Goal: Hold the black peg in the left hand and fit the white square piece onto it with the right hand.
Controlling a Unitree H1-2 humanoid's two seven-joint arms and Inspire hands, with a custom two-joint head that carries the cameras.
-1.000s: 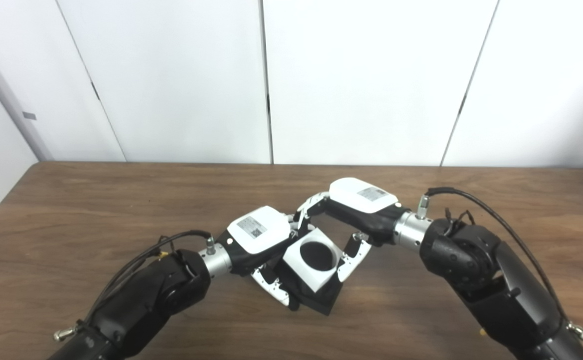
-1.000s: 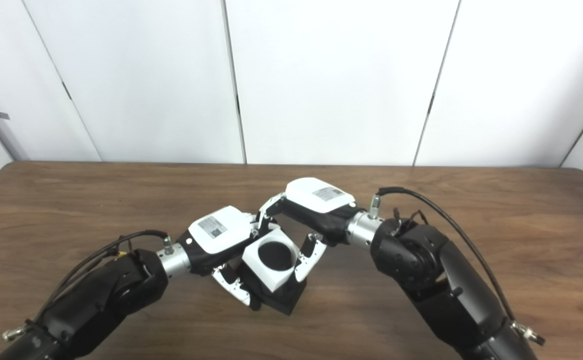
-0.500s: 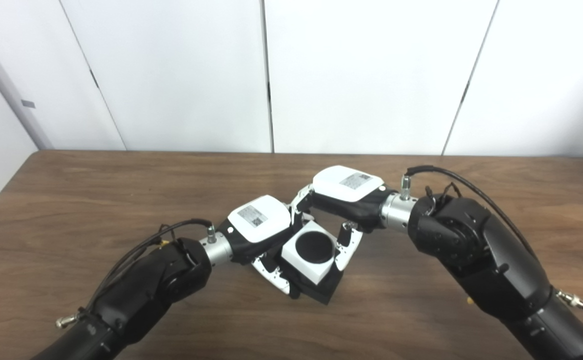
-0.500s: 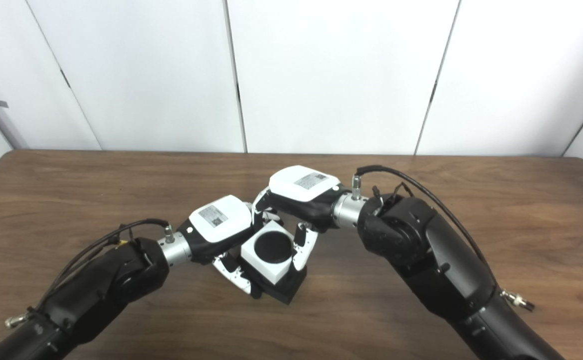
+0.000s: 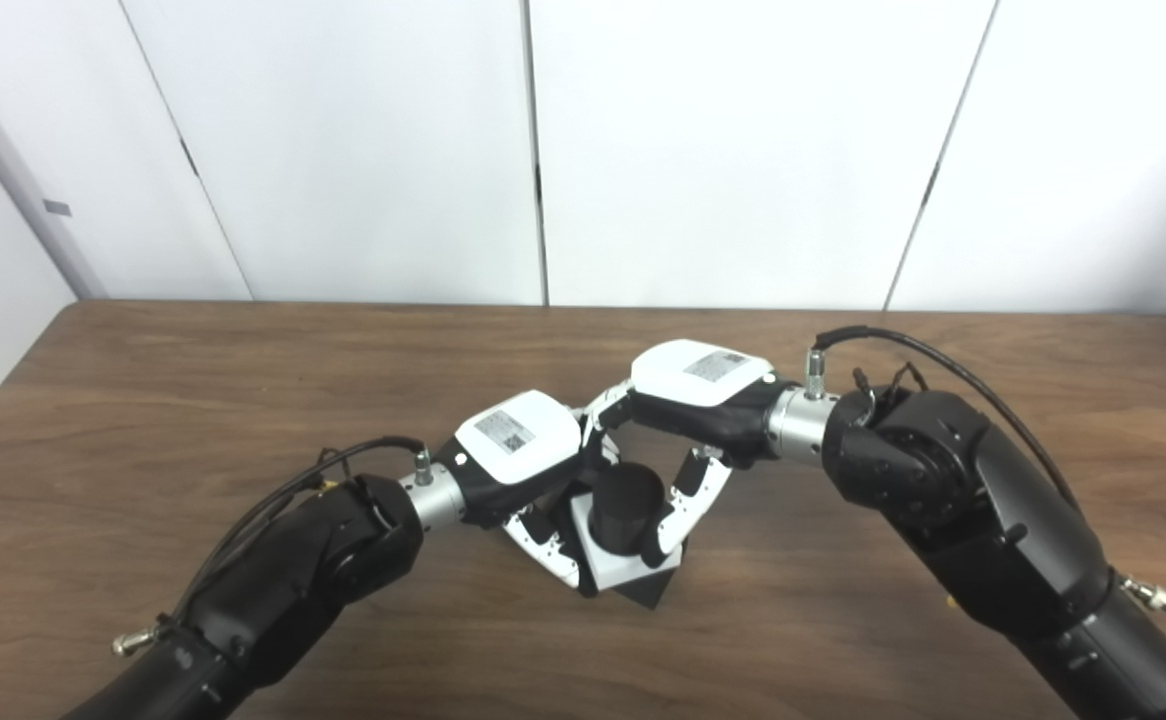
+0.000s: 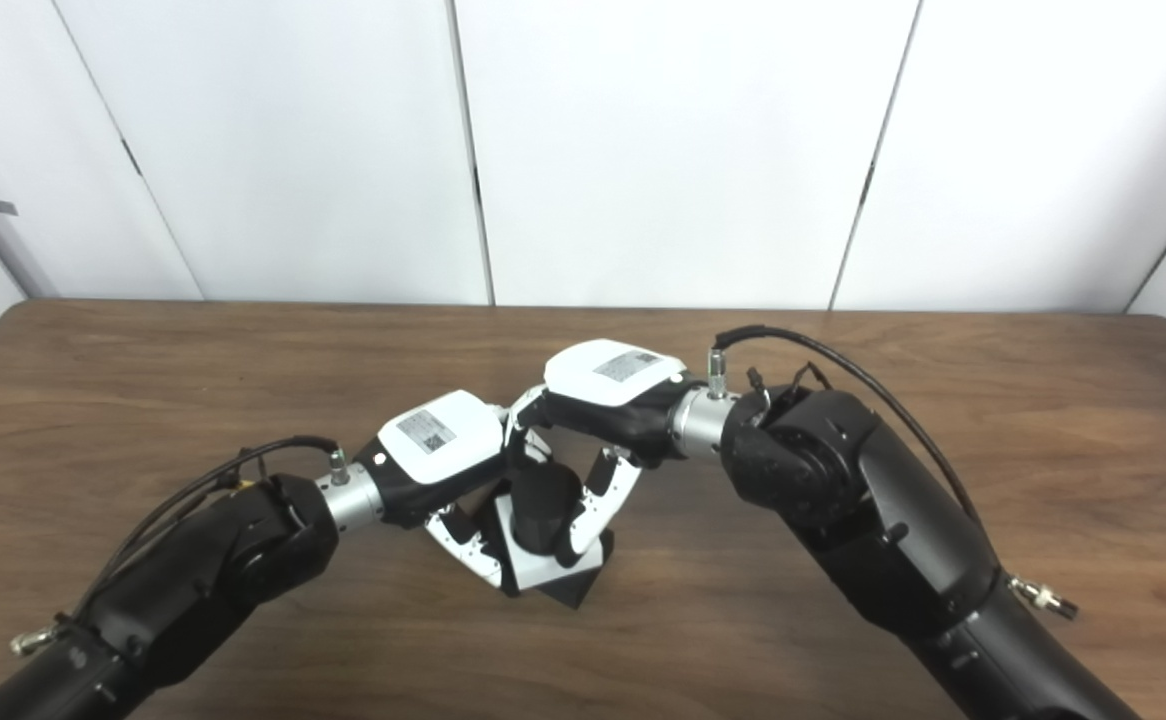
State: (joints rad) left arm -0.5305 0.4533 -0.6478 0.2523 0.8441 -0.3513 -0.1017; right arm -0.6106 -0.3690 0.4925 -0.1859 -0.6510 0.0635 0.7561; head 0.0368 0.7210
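Note:
The black peg (image 5: pixel 626 505) stands tilted on its black square base (image 5: pixel 655 592), just above the table. The white square piece (image 5: pixel 611 572) sits low on the peg, down against the base, and the peg's round top sticks up through its hole. My left hand (image 5: pixel 521 462) is shut on the peg's base from the left, with its fingers (image 5: pixel 543 545) under and beside it. My right hand (image 5: pixel 700 392) comes in from the right, and its fingers (image 5: pixel 681 505) reach down along the peg onto the white piece. The same shows in the right eye view, with the peg (image 6: pixel 540 508) between both hands.
The brown wooden table (image 5: pixel 143 400) spreads out on all sides of the hands. White wall panels (image 5: pixel 343 150) stand behind its far edge. My two forearms cross the front left and front right of the table.
The white square piece has slid down over the black peg to its base, so the peg now sticks out above it. The right hand lowered with it. The left hand stayed put.

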